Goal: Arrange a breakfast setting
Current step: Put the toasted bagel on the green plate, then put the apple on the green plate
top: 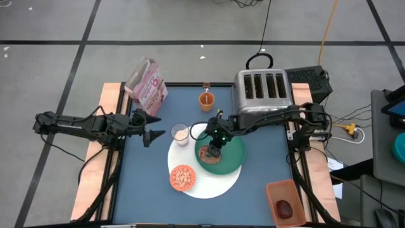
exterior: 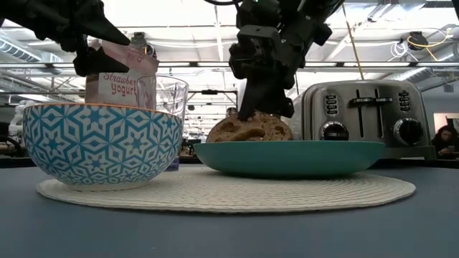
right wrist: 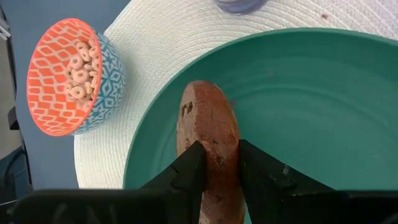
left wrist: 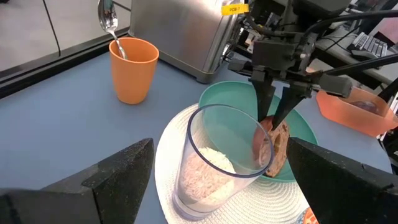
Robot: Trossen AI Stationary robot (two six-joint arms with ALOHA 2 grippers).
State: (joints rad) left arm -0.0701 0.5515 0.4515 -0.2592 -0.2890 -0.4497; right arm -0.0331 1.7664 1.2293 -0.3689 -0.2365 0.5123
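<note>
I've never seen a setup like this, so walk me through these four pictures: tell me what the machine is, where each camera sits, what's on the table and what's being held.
It is a robot with two dark arms, each ending in a two-finger gripper. One picture looks straight down on the table, one looks level across it, and the other two come from cameras on the wrists. On the blue table a round white mat carries a green plate, a patterned cereal bowl and a glass. Behind stand an orange cup with a spoon, a toaster and a pink box. The right gripper pinches a bagel upright on the plate. The left gripper waits open beside the glass. An orange tray holds dark red food.
</note>
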